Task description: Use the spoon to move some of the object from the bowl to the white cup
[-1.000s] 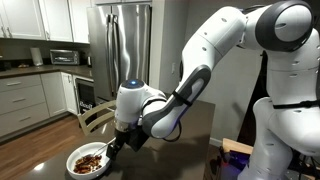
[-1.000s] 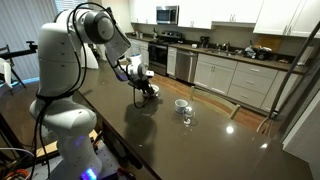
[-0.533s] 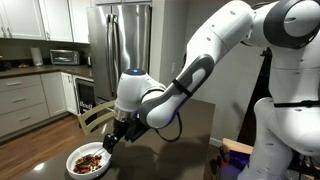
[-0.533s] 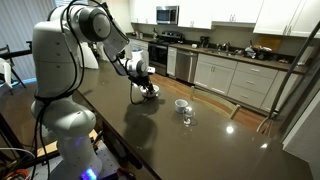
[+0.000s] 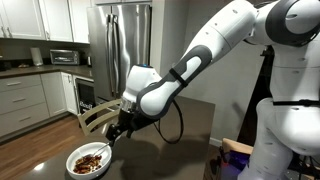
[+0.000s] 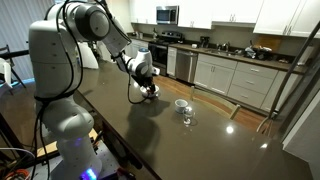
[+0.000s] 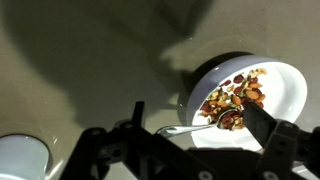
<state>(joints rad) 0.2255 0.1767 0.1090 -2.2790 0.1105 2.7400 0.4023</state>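
The pincer (image 7: 193, 106) stood spread wide, and we saw nothing held between its dark fingers (image 7: 262, 128). It hung just above one edge of the bowl (image 7: 292, 92).

In the wrist view the spoon (image 7: 190, 128) lay in the gap between the fingers. Its head was in the food and its thin handle reached out over the rim. We could not tell whether either finger touched it.

The wide white bowl held the object (image 7: 236, 96), a loose heap of brown and dark reddish chunks covering much of its floor. In an exterior view the bowl (image 5: 72, 162) sat low in the picture, with the pincer over its rim.

The white cup (image 6: 181, 103) stood on the dark, glossy tabletop (image 6: 200, 140), apart from the bowl, and a small clear glass (image 6: 187, 117) stood just beside it. In the wrist view the cup showed at the lower left corner, cut by the frame, and the part of its inside that we could see was plain white.
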